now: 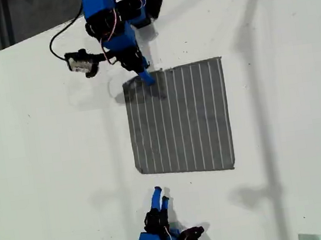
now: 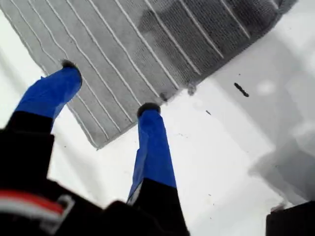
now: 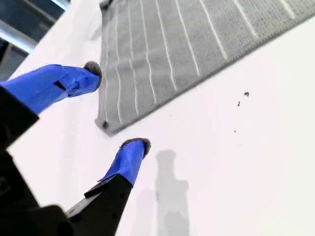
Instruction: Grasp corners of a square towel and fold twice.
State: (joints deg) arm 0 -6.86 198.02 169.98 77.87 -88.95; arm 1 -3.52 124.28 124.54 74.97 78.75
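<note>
Grey cloth with narrow white stripes: one square towel (image 1: 178, 120) lies flat on the smooth white table (image 1: 45, 141), just past centre toward 3 o'clock in the exterior view. Its weave looks finely ribbed in the wrist views, with a thin hem along the edges. All four corners (image 1: 219, 59) show, at roughly 1, 5, 7 and 11 o'clock of the cloth.

Two blue arms are present, each ending in two blue fingers with dark tips. My first gripper (image 1: 145, 77) is at the 11 o'clock corner. In its wrist view the jaws are spread (image 2: 109, 87), one tip over the striped cloth and the other at the hem; I cannot tell whether either presses it.

My second gripper (image 1: 161, 195) sits near the 7 o'clock corner, off the cloth. Its jaws are spread too (image 3: 114, 106), holding nothing.
</note>
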